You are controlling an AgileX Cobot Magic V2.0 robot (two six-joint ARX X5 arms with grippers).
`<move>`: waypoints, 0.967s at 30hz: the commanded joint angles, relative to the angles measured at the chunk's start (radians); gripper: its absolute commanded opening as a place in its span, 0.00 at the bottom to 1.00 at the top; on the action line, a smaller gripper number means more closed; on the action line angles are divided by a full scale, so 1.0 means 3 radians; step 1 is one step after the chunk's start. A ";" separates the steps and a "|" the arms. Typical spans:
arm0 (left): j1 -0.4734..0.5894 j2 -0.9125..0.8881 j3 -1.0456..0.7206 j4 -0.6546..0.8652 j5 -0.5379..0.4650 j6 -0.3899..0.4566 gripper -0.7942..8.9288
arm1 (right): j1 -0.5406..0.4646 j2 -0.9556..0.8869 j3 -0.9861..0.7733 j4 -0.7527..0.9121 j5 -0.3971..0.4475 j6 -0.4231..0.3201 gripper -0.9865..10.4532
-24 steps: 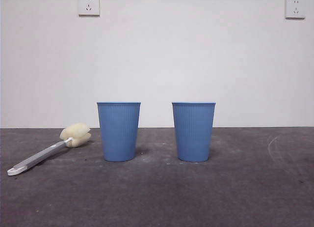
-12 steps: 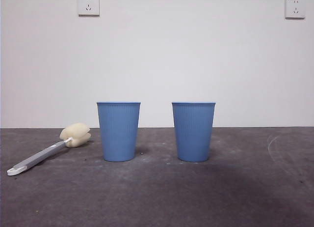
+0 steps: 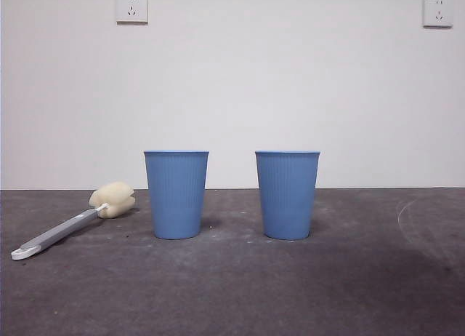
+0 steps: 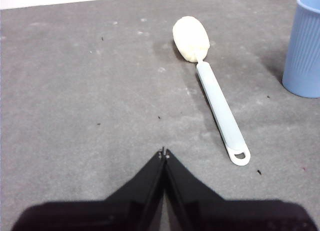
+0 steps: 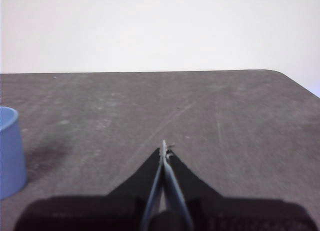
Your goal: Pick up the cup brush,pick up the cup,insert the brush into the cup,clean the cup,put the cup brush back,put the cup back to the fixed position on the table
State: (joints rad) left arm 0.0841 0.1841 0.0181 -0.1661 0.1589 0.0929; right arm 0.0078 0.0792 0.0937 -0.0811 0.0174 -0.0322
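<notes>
The cup brush lies flat on the table at the left, cream sponge head toward the wall, white tip toward the front. Two blue ribbed cups stand upright: one just right of the brush, the other further right. In the left wrist view my left gripper is shut and empty, hovering above the table short of the cup brush, with a cup at the edge. My right gripper is shut and empty over bare table, a cup off to its side. Neither arm appears in the front view.
A white wall with two sockets stands behind the table. The table's far right corner shows rounded in the right wrist view.
The cups and the brush have not moved. A faint shadow on the table in front has drifted to the right.
</notes>
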 commanded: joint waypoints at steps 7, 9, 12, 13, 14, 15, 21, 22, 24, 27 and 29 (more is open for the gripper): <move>0.0008 0.0128 -0.0027 0.0075 -0.0009 -0.0020 0.08 | -0.0051 -0.0238 -0.0264 -0.0295 -0.0004 -0.0005 0.09; 0.0008 0.0155 -0.0027 0.0088 -0.0008 -0.0022 0.08 | -0.0051 -0.0238 -0.0262 -0.0355 -0.0008 0.0009 0.09; 0.0008 0.0158 -0.0025 0.0089 -0.0008 -0.0020 0.08 | -0.0052 -0.0235 -0.0261 -0.0357 -0.0001 0.0008 0.09; 0.0008 0.0159 -0.0024 0.0089 -0.0009 -0.0022 0.08 | -0.0052 -0.0233 -0.0259 -0.0357 -0.0001 0.0008 0.09; 0.0008 0.0164 -0.0024 0.0092 -0.0008 -0.0022 0.08 | -0.0052 -0.0233 -0.0259 -0.0357 0.0004 0.0008 0.09; 0.0008 0.0165 -0.0024 0.0093 -0.0008 -0.0020 0.08 | -0.0052 -0.0233 -0.0259 -0.0357 0.0003 0.0008 0.09; 0.0008 0.0172 -0.0024 0.0098 -0.0008 -0.0022 0.08 | -0.0052 -0.0233 -0.0259 -0.0357 0.0004 0.0008 0.09; 0.0008 0.0172 -0.0024 0.0099 -0.0008 -0.0020 0.08 | -0.0052 -0.0233 -0.0259 -0.0357 0.0003 0.0008 0.09; 0.0008 0.0172 -0.0024 0.0098 -0.0009 -0.0022 0.08 | -0.0052 -0.0233 -0.0259 -0.0357 0.0003 0.0008 0.09; 0.0008 0.0172 -0.0024 0.0099 -0.0008 -0.0022 0.08 | -0.0052 -0.0233 -0.0259 -0.0357 0.0003 0.0008 0.09; 0.0008 0.0172 -0.0024 0.0099 -0.0008 -0.0022 0.08 | -0.0052 -0.0233 -0.0259 -0.0357 0.0003 0.0008 0.09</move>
State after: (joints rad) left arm 0.0841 0.2356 0.0181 -0.1471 0.1589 0.0925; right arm -0.0067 0.0105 0.0235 -0.1928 0.0177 -0.0341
